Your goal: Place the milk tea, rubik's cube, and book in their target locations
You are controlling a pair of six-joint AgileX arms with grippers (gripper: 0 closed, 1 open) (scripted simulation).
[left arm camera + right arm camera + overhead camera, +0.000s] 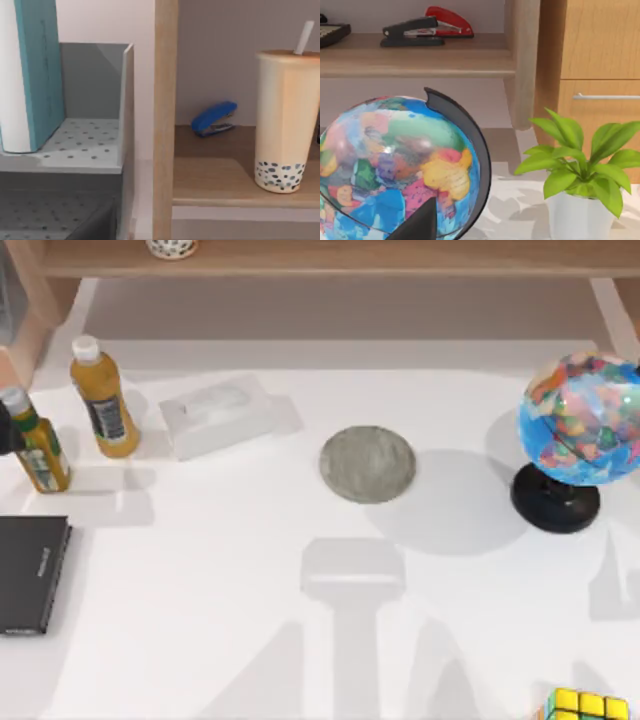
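light: bright, even | shadows: soft grey on table (pixel 300 660), beside globe (pixel 580 420) | glare: none | focus: slightly soft

We see the rubik's cube (pixel 586 706) cut by the near edge of the top view, just its yellow top row and a sliver of green. The black slab (pixel 33 574) runs off the left edge (its white lettering is too small to read). The globe (pixel 580 420) is clipped at the right. In the left wrist view the book (pixel 32 70) loses its top, and the milk tea (pixel 286 120) its right side.
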